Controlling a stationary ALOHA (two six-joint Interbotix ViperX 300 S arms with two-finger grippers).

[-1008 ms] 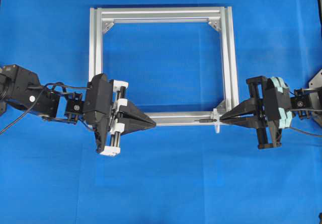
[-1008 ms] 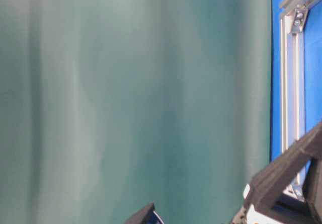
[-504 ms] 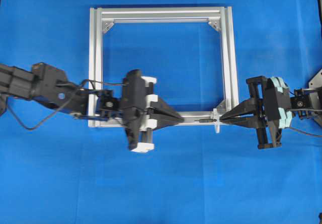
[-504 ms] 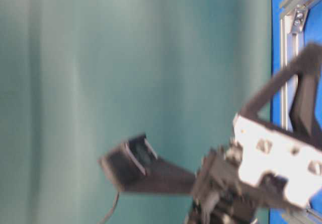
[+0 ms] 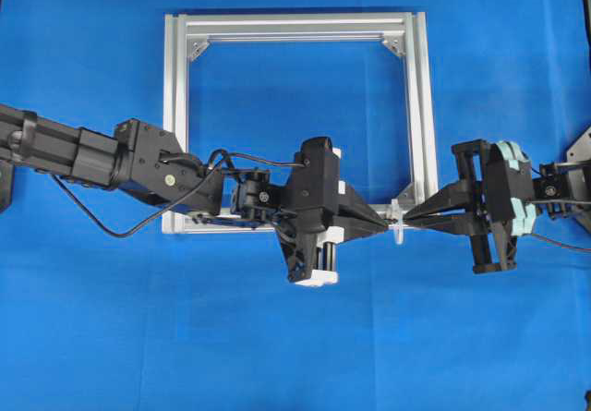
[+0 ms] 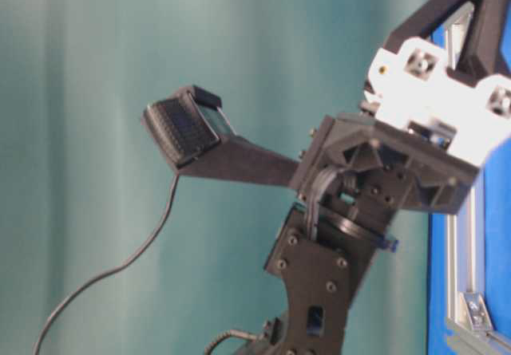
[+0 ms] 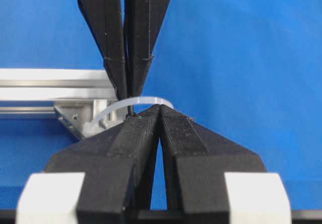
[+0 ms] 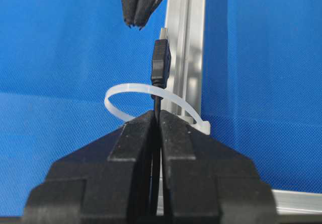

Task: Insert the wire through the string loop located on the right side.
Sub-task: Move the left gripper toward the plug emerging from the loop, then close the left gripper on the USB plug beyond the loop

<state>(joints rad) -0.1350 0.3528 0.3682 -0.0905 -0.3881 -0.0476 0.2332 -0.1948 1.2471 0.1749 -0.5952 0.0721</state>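
Observation:
In the right wrist view my right gripper (image 8: 157, 112) is shut on the wire (image 8: 161, 65). The thin black cable rises from between its fingers through the whitish string loop (image 8: 121, 90). The black plug with its small metal tip stands beyond the loop, beside the silver frame bar (image 8: 193, 43). My left gripper (image 7: 159, 107) is shut with nothing visible between its tips, which sit just in front of the string loop (image 7: 151, 100) and face the right fingers (image 7: 113, 43). From overhead, the left gripper (image 5: 386, 230) and right gripper (image 5: 406, 219) meet tip to tip at the frame's front right corner.
A square aluminium frame (image 5: 295, 28) lies on the blue cloth (image 5: 295, 337). The left arm (image 5: 138, 157) stretches across the frame's front left corner. In the table-level view that arm (image 6: 375, 171) fills the middle, before a green backdrop.
The left arm has swept right along the front bar until its shut tips reach the loop. The right gripper has kept still, holding the wire.

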